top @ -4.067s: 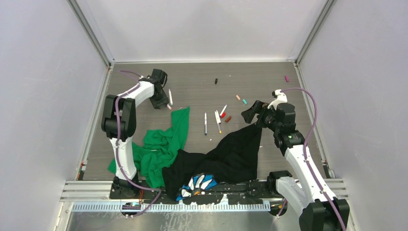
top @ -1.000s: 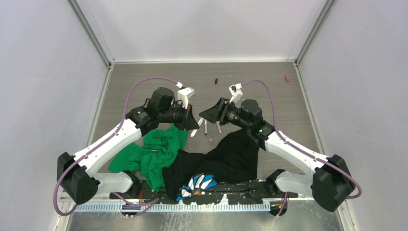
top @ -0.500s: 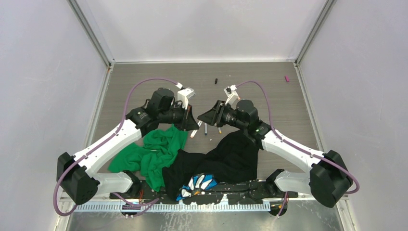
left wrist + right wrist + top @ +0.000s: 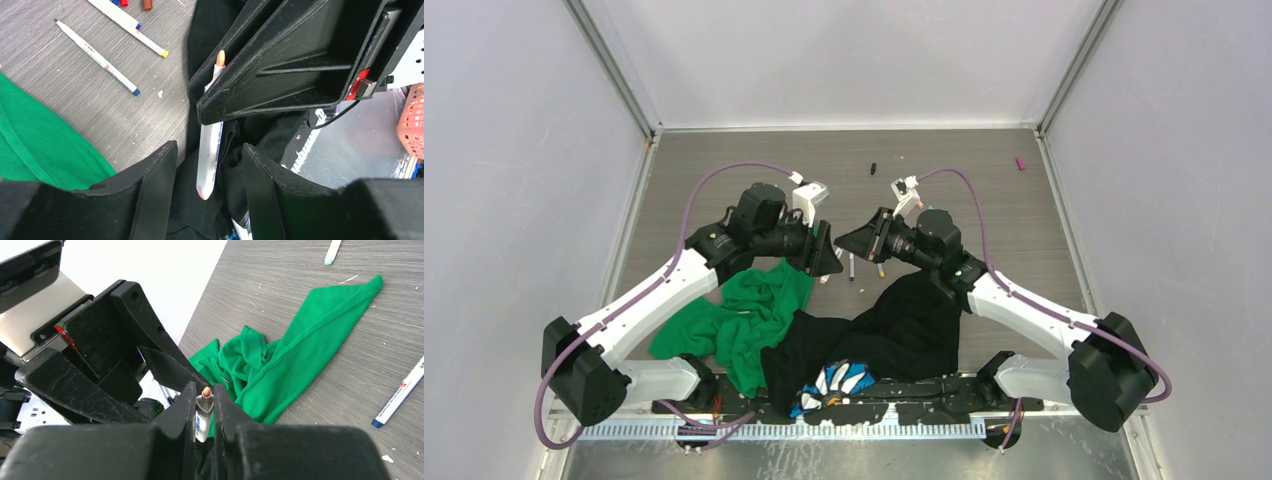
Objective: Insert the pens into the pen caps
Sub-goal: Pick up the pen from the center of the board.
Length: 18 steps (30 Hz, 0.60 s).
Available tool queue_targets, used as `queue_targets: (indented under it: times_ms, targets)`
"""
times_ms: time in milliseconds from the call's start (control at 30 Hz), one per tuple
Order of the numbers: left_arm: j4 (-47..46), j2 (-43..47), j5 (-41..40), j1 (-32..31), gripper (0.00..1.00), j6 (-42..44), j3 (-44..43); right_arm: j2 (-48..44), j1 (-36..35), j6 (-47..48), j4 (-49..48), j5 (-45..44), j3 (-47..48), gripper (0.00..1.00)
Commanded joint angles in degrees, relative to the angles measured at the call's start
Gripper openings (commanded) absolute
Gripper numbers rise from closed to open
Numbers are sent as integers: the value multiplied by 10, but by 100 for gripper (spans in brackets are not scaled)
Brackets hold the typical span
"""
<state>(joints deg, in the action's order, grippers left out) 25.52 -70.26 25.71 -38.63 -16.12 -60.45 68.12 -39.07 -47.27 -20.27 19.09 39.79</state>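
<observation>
- Lying nearest the bases, a green cloth (image 4: 754, 310) and a black cloth (image 4: 909, 320) are seen bunched together.
- Over the black cloth, an orange-tipped pen (image 4: 207, 165) is clamped near its tip by the right gripper (image 4: 204, 392).
- Its barrel is pointed down between the parted fingers of the left gripper (image 4: 208, 146); no contact is seen.
- Loose pens (image 4: 97, 57) are scattered just beyond.
- A black cap (image 4: 873, 167) and a magenta cap (image 4: 1020, 163) are found farthest off.

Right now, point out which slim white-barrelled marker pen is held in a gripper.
The orange-tipped white pen clamped in the right gripper; the blue-tipped white pen and yellow-tipped white pen lie loose on the grey wooden table.
</observation>
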Motion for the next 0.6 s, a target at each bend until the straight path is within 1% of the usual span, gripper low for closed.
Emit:
queue_targets:
  times_ms: [0, 67, 200, 367, 467, 567]
  targets:
    - [-22, 4, 4, -1, 53, -1, -9, -30, -3, -27, -74, -26, -12, 0]
    - [-21, 2, -2, -1, 50, -2, -9, -35, -3, -34, -85, -30, -18, 0]
    - [-26, 5, -6, -1, 36, -7, -5, -36, -3, -44, -93, -32, -22, 0]
    - [-26, 5, -10, -1, 35, -8, -6, -28, -4, -62, -120, -21, -26, 0]
    - [-29, 8, -14, -1, 30, -11, -3, -26, -3, -68, -134, -18, -32, 0]
    - [-35, 11, -10, -1, 28, -17, -1, -25, -4, -68, -135, -15, -34, 0]
